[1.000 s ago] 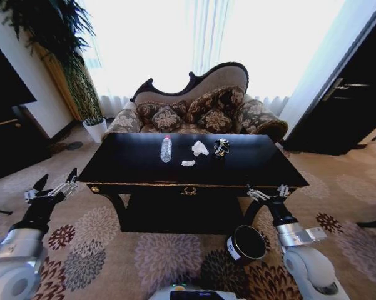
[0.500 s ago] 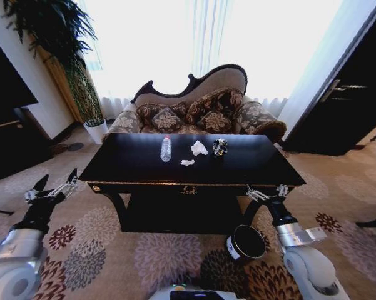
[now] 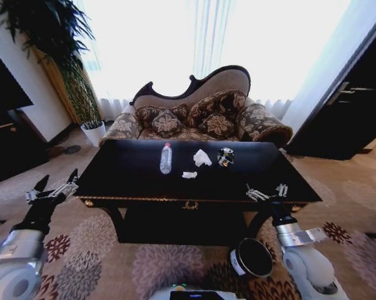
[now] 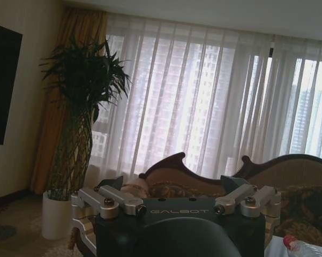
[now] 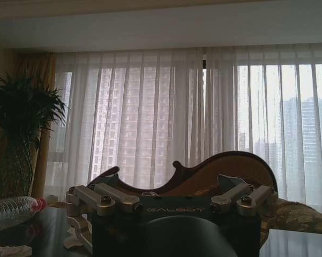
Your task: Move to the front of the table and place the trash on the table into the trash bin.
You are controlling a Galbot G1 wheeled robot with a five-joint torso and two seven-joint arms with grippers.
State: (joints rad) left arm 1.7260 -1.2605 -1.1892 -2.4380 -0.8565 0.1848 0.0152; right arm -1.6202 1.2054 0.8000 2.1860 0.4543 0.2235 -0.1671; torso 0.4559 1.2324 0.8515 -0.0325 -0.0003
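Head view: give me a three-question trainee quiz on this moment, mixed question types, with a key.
1. True or false: the bottle lies in the bin.
2. Which trash item sits nearest the sofa's right armrest? A) bottle B) tissue C) can
3. Fill in: the bin stands on the carpet beside the ____ gripper's arm.

Key
1. False; it lies on the table.
2. C.
3. Right; the right gripper hangs open at the table's front edge, and the left gripper is open off its left corner.
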